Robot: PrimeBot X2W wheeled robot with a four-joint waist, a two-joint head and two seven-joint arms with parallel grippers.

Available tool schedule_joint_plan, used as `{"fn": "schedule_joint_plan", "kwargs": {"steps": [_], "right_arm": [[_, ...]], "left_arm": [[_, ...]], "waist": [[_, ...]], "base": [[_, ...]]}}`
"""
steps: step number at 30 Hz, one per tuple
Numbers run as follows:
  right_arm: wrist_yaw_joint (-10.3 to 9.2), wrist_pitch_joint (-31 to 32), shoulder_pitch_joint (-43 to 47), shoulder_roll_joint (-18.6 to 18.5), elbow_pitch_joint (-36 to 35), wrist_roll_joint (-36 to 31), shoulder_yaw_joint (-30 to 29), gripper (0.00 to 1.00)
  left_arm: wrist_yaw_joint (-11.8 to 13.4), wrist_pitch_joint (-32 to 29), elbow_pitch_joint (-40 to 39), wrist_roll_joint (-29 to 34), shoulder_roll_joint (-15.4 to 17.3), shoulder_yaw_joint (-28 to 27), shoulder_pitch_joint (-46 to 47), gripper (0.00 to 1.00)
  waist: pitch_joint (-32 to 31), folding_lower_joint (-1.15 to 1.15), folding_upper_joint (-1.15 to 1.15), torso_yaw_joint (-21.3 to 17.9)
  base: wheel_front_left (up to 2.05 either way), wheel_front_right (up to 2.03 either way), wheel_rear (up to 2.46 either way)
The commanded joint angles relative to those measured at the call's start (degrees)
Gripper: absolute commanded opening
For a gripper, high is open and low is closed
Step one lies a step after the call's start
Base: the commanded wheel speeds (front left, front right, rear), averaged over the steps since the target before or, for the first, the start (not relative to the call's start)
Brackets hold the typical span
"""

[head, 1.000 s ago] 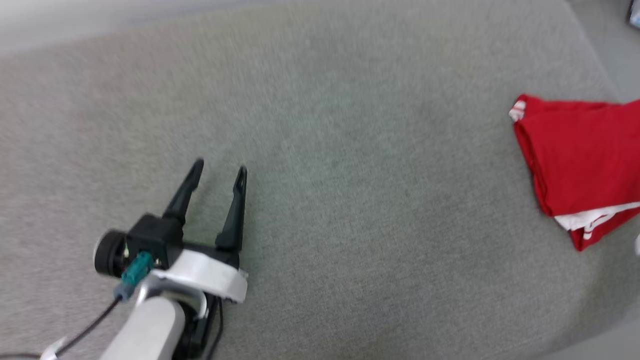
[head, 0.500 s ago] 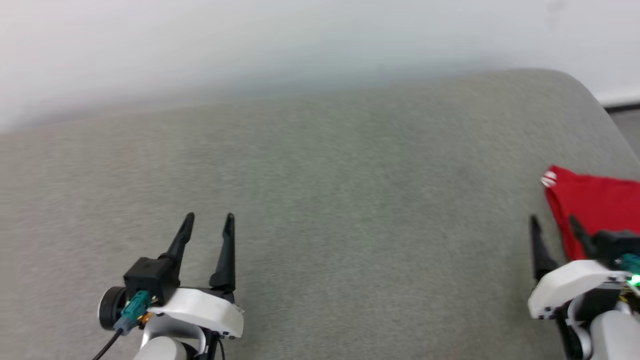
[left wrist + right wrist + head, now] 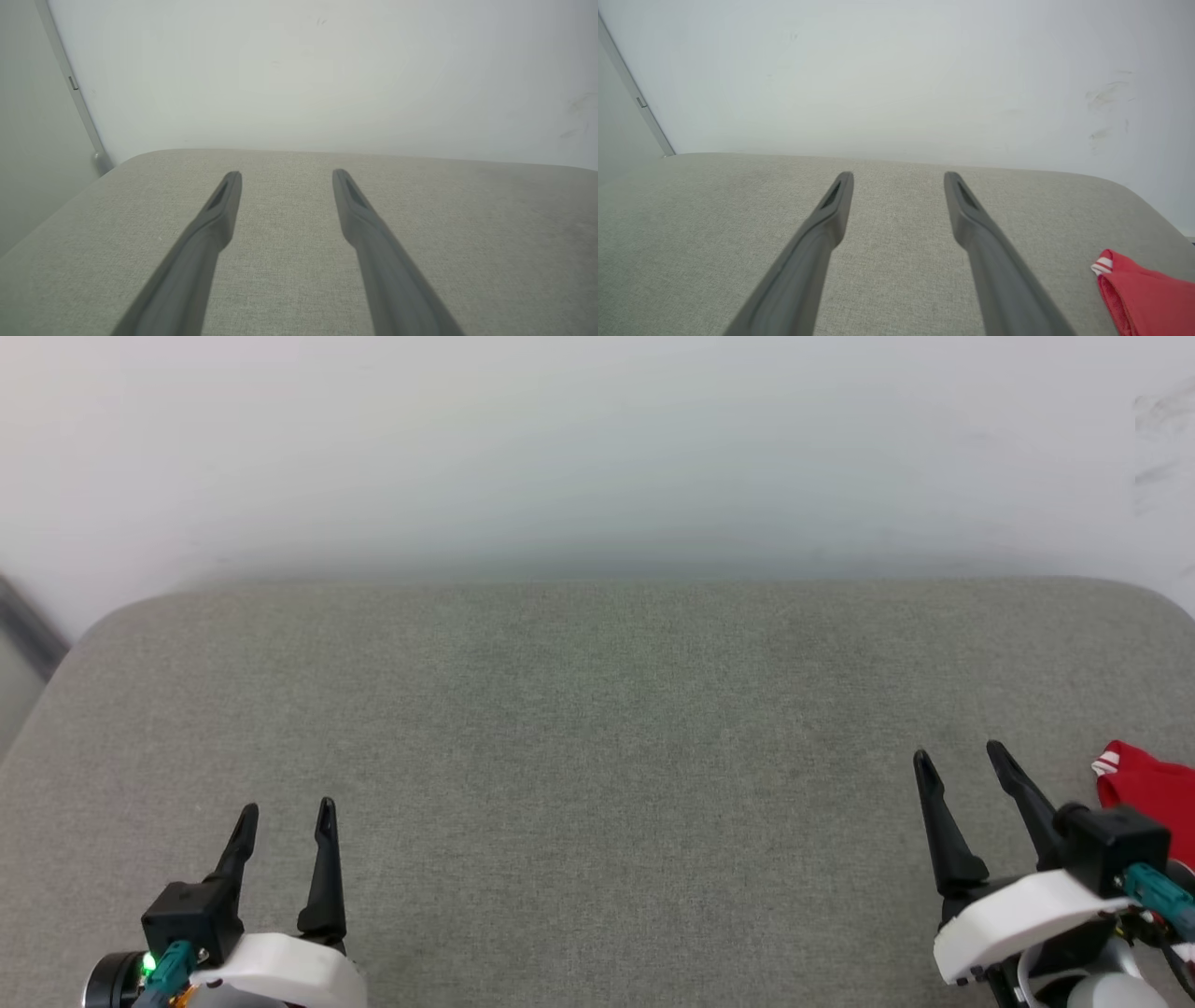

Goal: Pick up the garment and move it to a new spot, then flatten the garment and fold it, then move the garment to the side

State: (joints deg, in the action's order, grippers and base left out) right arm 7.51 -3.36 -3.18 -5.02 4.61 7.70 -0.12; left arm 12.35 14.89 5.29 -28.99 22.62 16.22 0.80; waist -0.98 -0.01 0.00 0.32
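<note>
head view: the left gripper (image 3: pixel 286 808) at lower left and the right gripper (image 3: pixel 959 752) at lower right both have jaws spread wide, holding nothing, above a grey fabric counter (image 3: pixel 597 709). the red garment (image 3: pixel 1144 791) lies on the counter at the right edge, just beside the right gripper.
left wrist view: jaws parted over the counter, a pale wall (image 3: pixel 299 70) behind.
right wrist view: jaws parted, the garment at lower right with its striped trim showing.
</note>
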Motion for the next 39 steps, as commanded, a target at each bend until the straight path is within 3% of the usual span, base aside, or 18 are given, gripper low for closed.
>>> {"fn": "schedule_joint_plan", "kwargs": {"steps": [1, 12, 27, 28, 39], "right_arm": [[-0.04, 0.51, 1.82, 0.43, -1.36, -0.48, -0.3, 1.0], [-0.03, 3.31, 7.7, 1.73, -6.37, -1.65, -2.66, 1.0], [-0.04, 2.55, 5.51, 2.14, -5.01, -1.46, -1.31, 1.0], [0.0, 2.76, 6.38, 1.87, -5.02, -1.26, -1.34, 0.0], [0.0, 3.88, 5.43, 1.9, -2.33, 9.77, -2.1, 0.0]], "left_arm": [[0.16, 0.26, -0.47, -0.07, 0.06, -0.1, -0.95, 1.0], [0.59, 0.04, -0.63, -0.34, -0.58, 1.12, -3.04, 1.0], [0.53, -0.27, 0.21, -0.91, -0.91, 1.69, -1.69, 1.0], [0.63, -0.29, 0.2, -0.98, -0.95, 1.69, -2.44, 0.0], [-1.84, -2.79, 1.55, -9.21, -3.59, -1.03, -1.87, 0.0]], "waist": [[-0.72, 0.01, 0.0, 0.31], [-2.35, 0.01, 0.0, -0.42], [-2.22, 0.01, 0.0, -0.58], [-2.22, 0.01, 0.0, -0.59], [-1.97, 0.02, 0.0, -0.54]], "base": [[0.0, 0.0, 0.0], [0.0, 0.0, 0.0], [0.0, 0.0, 0.0], [0.0, 0.0, 0.0], [0.0, 0.0, 0.0]]}}
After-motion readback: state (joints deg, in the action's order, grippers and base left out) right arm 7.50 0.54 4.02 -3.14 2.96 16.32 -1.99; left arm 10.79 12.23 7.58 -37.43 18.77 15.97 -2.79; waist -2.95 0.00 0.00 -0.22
